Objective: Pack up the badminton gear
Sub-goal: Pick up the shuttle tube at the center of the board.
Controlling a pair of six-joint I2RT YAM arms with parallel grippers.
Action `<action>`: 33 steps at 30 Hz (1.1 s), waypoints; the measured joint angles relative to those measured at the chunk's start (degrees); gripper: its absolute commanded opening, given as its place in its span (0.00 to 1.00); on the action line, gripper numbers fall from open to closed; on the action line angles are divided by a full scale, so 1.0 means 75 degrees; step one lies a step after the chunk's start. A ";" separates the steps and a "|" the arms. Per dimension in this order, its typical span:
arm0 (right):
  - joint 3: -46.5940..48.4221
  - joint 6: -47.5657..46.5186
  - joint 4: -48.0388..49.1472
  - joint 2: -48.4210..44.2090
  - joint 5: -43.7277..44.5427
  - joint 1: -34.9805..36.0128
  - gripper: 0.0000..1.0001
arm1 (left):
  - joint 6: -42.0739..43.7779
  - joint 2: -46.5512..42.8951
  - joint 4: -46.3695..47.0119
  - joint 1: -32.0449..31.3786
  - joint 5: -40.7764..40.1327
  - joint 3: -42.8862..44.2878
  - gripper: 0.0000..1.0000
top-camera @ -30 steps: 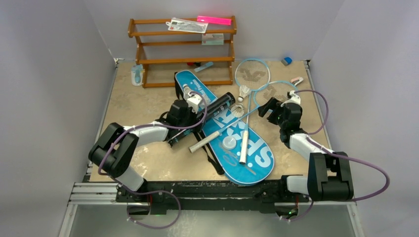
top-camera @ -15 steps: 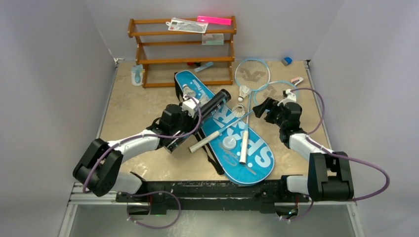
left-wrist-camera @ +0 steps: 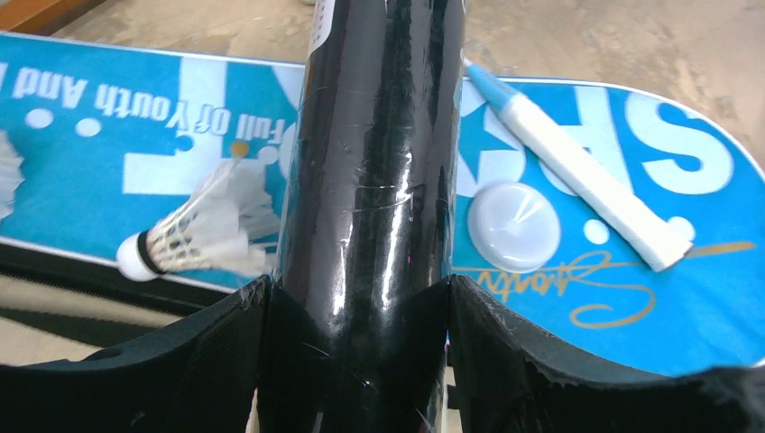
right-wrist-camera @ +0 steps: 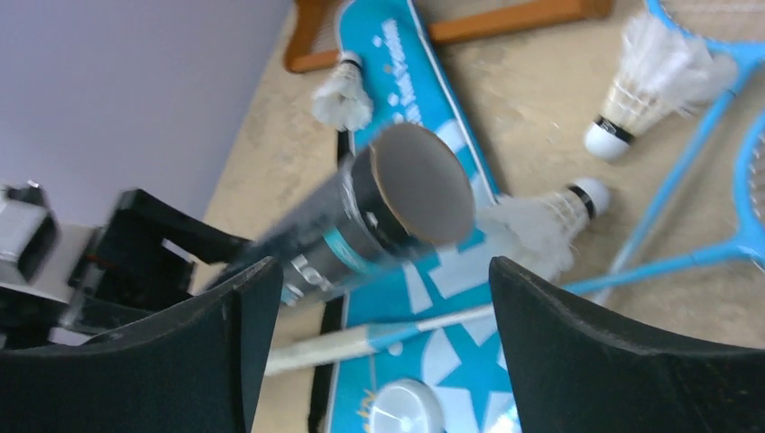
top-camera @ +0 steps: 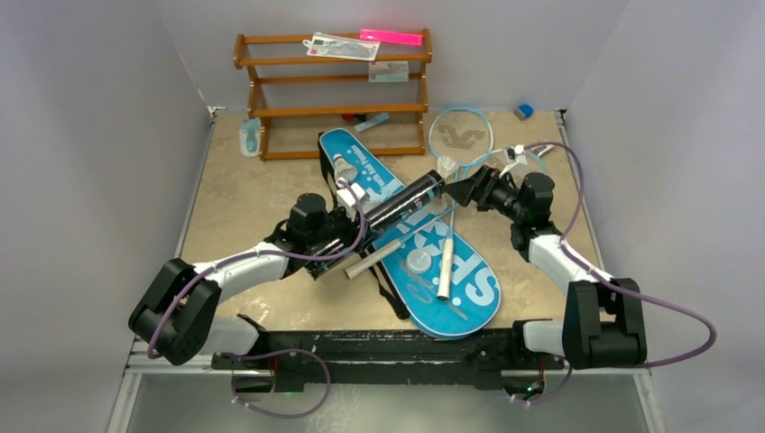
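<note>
My left gripper is shut on the long black tube, near its lower end. It holds the tube slanted above the blue bag lettered "SPORT". The tube's round end points at my right gripper, which stands open just short of it with nothing between its fingers. Two light-blue rackets lie with their heads at the back right and their white handles across the bag. One shuttlecock rests on the bag's top and another lies beside the racket heads. A third shuttlecock lies below the tube's end.
A white round cap lies on the bag. The brown wooden rack stands at the back. A light-blue object sits left of it, and small blue and pink bits lie at the back right. Walls close both sides.
My left gripper closed on the tube, drew back and swung the tube's far end to the right. My right gripper moved left and turned to face that end.
</note>
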 measured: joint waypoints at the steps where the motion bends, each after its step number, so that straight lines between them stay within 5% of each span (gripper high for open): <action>1: 0.0137 0.0006 -0.0050 -0.0006 -0.0114 0.0003 0.78 | 0.0000 0.0000 0.0038 0.0000 0.0154 0.0000 0.48; 10: 0.1690 -0.0688 -0.1886 -0.0370 -0.0507 0.0009 0.60 | 0.0003 0.0111 0.0309 0.0000 0.1186 0.0000 0.48; 19: 0.1923 -0.1139 -0.3316 -0.0323 -0.0901 0.0009 0.62 | 0.0006 0.0140 0.0393 0.0000 0.1606 0.0000 0.48; 27: 0.2189 -0.1478 -0.4016 0.0105 -0.1317 0.0009 0.48 | 0.0012 0.0140 0.0399 0.0000 0.1781 0.0000 0.48; 30: 0.2189 -0.1492 -0.4022 0.0254 -0.1731 0.0009 0.37 | 0.0023 0.0140 0.0402 0.0000 0.1856 0.0000 0.48; 33: 0.2189 -0.1545 -0.4001 0.0373 -0.2095 0.0009 0.11 | 0.0058 0.0140 0.0391 0.0000 0.1973 0.0000 0.49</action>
